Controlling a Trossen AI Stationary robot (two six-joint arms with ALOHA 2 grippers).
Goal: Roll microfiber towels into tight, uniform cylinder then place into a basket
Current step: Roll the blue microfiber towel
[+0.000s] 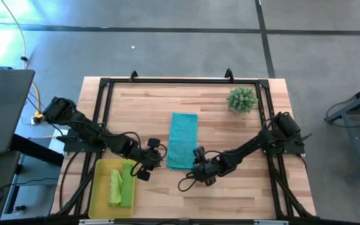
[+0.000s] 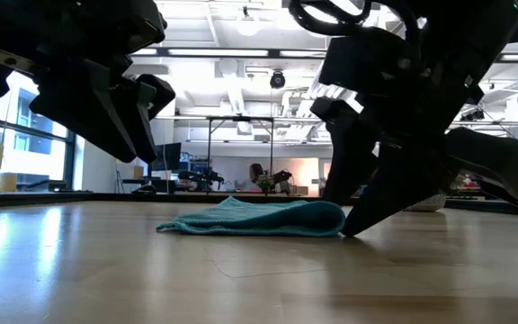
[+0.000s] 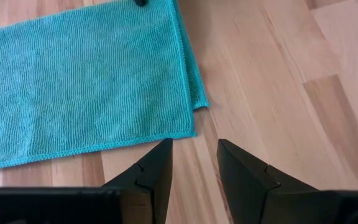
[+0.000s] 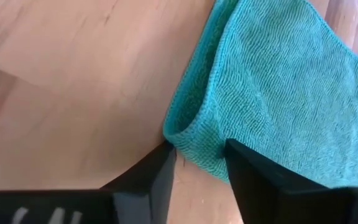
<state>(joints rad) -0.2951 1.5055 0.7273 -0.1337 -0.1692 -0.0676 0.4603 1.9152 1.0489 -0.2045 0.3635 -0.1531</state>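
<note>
Teal cloth edge sits between the right gripper's (image 4: 197, 158) fingertips: the folded corner of the teal towel (image 1: 182, 140) bulges into the gap, jaws parted around it and touching it on both sides, not clearly clamped. In the low view that gripper's tips meet the table at the towel's raised near end.

Left gripper (image 3: 194, 162) hovers just off the towel's other near corner, fingers slightly apart, holding nothing; bare wood shows between them. Towel hem runs straight just beyond its tips.

Teal towel lies folded into a long strip mid-table, lengthwise front to back, both long edges free with open wood on either side.

Basket (image 1: 97, 187), yellow, sits at the front left corner near the table edge, just beside the left gripper. Two lime green towels (image 1: 122, 185) lie in it, side by side.

Spiky green plant (image 1: 241, 99) stands at the far right, well apart from the towel. Front right of the table (image 1: 255, 194) is bare wood.
</note>
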